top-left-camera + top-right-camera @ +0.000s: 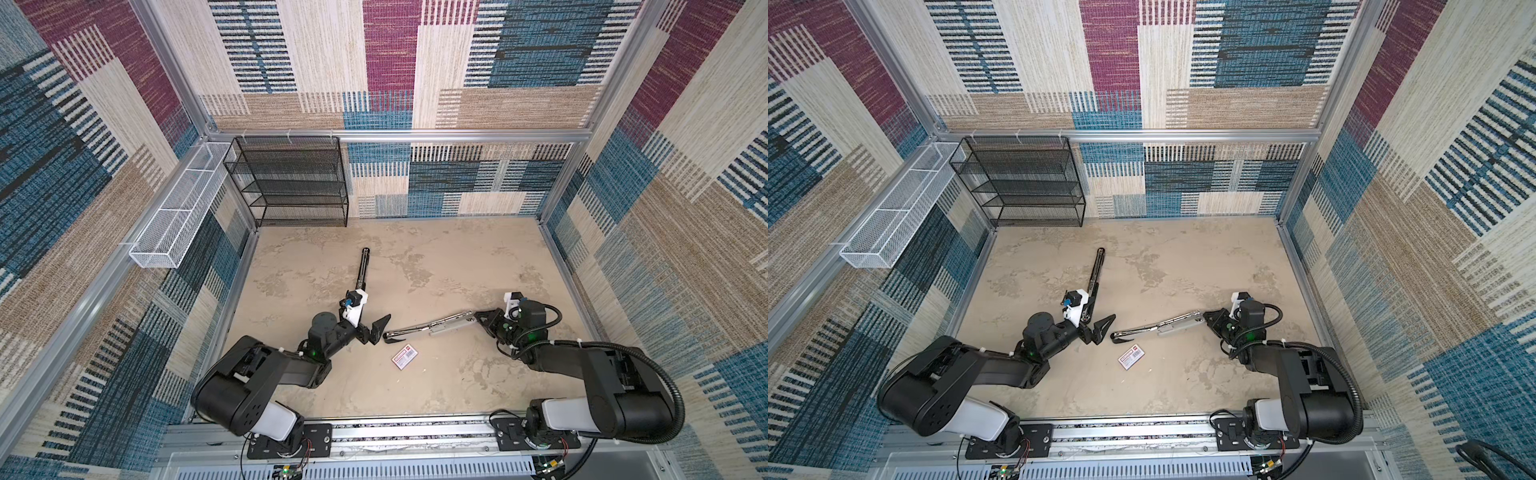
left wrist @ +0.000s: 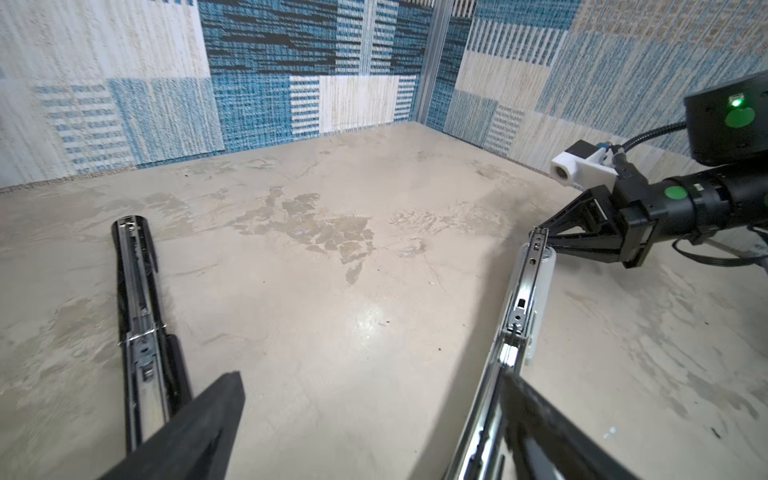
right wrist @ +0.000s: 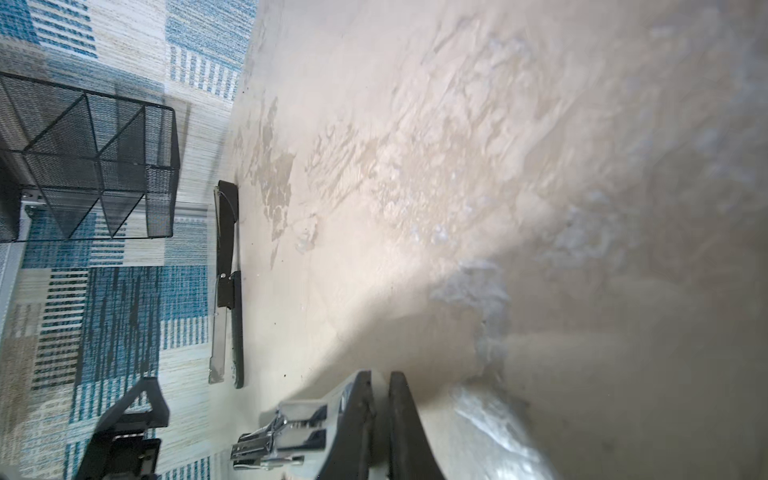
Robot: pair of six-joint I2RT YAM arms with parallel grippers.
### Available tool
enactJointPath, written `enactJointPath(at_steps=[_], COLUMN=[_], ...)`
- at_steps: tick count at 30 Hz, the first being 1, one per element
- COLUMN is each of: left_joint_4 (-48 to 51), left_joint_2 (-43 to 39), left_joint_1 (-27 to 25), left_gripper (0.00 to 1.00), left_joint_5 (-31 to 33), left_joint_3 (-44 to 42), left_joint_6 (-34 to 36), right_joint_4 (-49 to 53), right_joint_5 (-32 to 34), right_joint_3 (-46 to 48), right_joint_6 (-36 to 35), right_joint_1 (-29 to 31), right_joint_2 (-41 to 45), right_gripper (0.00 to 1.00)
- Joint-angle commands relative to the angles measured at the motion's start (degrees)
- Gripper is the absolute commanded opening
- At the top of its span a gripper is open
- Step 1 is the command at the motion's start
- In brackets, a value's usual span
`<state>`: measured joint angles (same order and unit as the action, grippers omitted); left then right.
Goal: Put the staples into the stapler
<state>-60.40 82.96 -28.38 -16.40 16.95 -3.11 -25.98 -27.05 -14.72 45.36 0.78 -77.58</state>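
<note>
Spread wide, the left claw [image 1: 380, 329] stands beside the chrome stapler [image 1: 434, 326], which the right claw [image 1: 476, 315] pinches by one thin end; a nudge could twist it loose.

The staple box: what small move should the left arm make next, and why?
Probably lower the left gripper onto the staple box: its jaws stand open and empty close by, the box lies untouched, and the right gripper holds the silver stapler by its end.

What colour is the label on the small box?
Red, on a white box; it shows best in a top view.
</note>
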Motion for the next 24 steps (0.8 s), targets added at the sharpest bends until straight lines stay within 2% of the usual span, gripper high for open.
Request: enactJointPath(at_steps=[1, 4, 6, 11, 15, 19, 24], left_joint_4=[23.12, 28.21, 33.81, 54.39, 69.43, 82.32, 90.47], left_joint_2=[-3.84, -4.99, -5.26, -4.75, -3.55, -1.22, -0.08], left_joint_1=[-1.28, -1.41, -1.41, -1.59, -1.59, -1.59, -1.59], left_gripper=[0.99, 0.99, 0.99, 0.99, 0.99, 0.99, 0.99], left_joint_5=[2.14, 3.62, 3.54, 5.05, 5.43, 4.27, 1.39], left_joint_3=[5.68, 8.04, 11.21, 22.03, 29.87, 36.96, 40.17], left_joint_6=[3.89, 1.17, -0.08, -2.01, -4.10, -4.40, -7.14], right_joint_4=[6.54, 8.62, 11.03, 18.71, 25.07, 29.93, 29.78], right_joint_5=[5.21, 6.06, 7.18, 10.81, 12.16, 9.81, 7.30], right_joint_3=[-0.22, -0.47, -1.20, -3.88, -7.80, -13.34, -17.74], right_joint_6=[-4.21, -4.73, -5.64, -9.13, -15.74, -22.07, -24.21], right_joint_1=[0.03, 0.07, 0.03, 0.36, 1.21, 4.15, 9.50], right_joint_2=[1.60, 2.40, 3.09, 9.63, 15.67, 14.27, 8.86], right_gripper=[0.26, 0.40, 0.46, 0.55, 0.72, 0.72, 0.73])
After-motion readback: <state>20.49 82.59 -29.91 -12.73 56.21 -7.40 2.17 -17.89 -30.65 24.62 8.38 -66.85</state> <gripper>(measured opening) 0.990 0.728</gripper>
